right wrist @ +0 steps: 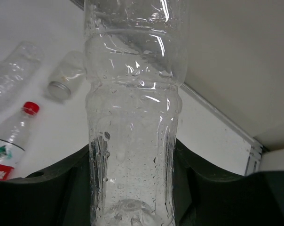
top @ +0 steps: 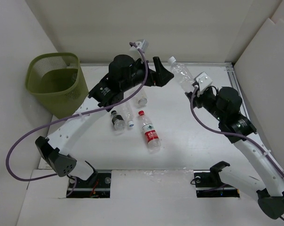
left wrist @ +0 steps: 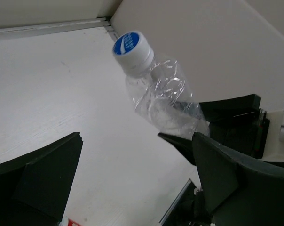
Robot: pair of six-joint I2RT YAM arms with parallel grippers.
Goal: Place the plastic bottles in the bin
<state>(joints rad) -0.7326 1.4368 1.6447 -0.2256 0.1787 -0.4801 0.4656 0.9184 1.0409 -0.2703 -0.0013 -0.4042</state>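
At the far right of the bench (top: 193,136), the right end effector (top: 194,87) pinches a clear, crinkled bottle (top: 181,73) near its base. Both fingers (right wrist: 43,193) press against the bottle's sides in the right wrist view, and droplets cling inside the plastic. The bottle tilts, its white-and-blue cap pointing far and left, and it appears raised off the surface.

Just left of that cap hangs the left end effector (top: 161,71), its fingers (left wrist: 43,174) spread wide and empty. In the left wrist view the gripped bottle sits between and beyond those fingers without touching them.

Four more bottles lie on their sides near the middle of the bench. A red-capped bottle (top: 150,133) with a red label lies nearest the arm bases, cap toward the far side. To its left lies a dark-capped bottle (top: 117,120), and between these two is a slimmer bottle with a pale cap (top: 129,115), just beside the dark-capped one. A grey-lidded bottle (top: 142,98) lies farther back, partly under the left arm.

Far to the left stands the olive-green bin (top: 52,82) with slotted sides, upright at the bench's left edge, well apart from every bottle. What it holds cannot be made out.
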